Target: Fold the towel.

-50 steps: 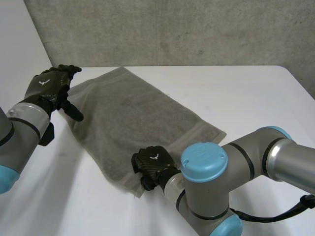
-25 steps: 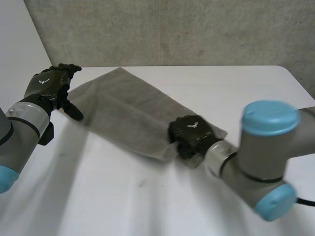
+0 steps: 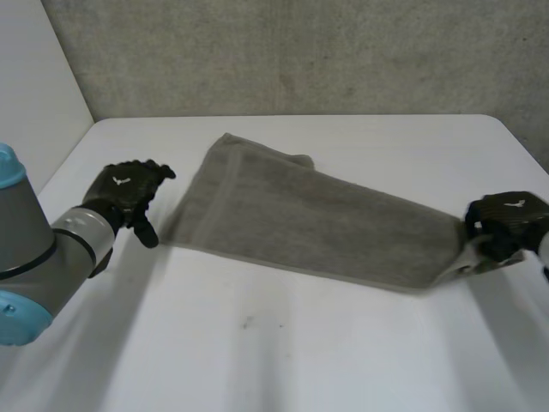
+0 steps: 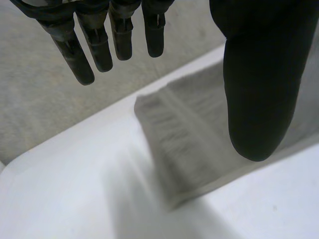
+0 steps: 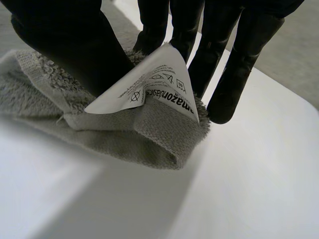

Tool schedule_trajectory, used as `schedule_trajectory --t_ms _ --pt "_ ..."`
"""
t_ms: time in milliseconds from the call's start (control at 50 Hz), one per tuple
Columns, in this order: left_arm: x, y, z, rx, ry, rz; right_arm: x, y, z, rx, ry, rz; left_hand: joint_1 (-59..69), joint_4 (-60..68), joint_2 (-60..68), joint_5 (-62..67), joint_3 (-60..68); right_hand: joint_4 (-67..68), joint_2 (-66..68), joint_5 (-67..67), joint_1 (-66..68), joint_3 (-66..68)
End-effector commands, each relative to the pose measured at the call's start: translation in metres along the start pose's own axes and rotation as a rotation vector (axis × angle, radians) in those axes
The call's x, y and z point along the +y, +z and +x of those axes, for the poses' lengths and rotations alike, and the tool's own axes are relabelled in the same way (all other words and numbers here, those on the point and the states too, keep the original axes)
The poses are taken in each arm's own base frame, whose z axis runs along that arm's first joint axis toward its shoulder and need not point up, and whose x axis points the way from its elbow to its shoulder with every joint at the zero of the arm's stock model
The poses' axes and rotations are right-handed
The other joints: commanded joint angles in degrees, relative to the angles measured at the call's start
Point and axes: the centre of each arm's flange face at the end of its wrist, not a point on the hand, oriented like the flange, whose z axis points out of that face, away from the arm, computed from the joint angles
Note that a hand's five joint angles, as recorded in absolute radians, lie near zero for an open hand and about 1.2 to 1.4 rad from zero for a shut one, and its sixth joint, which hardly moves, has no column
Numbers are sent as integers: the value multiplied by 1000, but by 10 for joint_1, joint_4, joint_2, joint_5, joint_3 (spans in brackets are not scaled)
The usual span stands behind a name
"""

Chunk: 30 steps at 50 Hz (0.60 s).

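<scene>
Moved: right hand [image 3: 506, 225] has dragged the towel [image 3: 309, 219] corner to the surface [image 3: 283, 343]'s right edge.
Right fingers: clamped on that corner.
Left hand [image 3: 129, 190]: fingers apart, beside towel's left end.
Towel: stretched across the surface's middle.

Left hand [image 3: 127, 190] fingers [image 4: 97, 47] straight; right hand [image 3: 506, 219] fingers [image 5: 230, 84] pinched together

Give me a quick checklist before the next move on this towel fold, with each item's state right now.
1. Right hand pinches a towel corner: ok, thumb and fingers clamp it at the care label.
2. Left hand holds the opposite end: not ok, open, beside the towel, off it.
3. Towel lies flat on the table: not ok, far corner bunched.
4. Folded edges aligned: cannot tell.
</scene>
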Motion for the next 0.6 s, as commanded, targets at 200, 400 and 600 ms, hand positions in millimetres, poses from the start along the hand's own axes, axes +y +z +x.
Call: schedule_trajectory --t_ms 200,400,600 --pt "25 41 20 241 72 24 20 22 25 48 33 -16 18 18 18 19 18 103 105 110 6 107" --pt "32 74 23 284 70 36 22 24 21 48 26 -4 78 78 78 80 78 103 105 110 6 107" --pt "48 85 24 282 55 -36 26 25 19 46 26 -7 89 89 89 90 89 103 105 110 6 107"
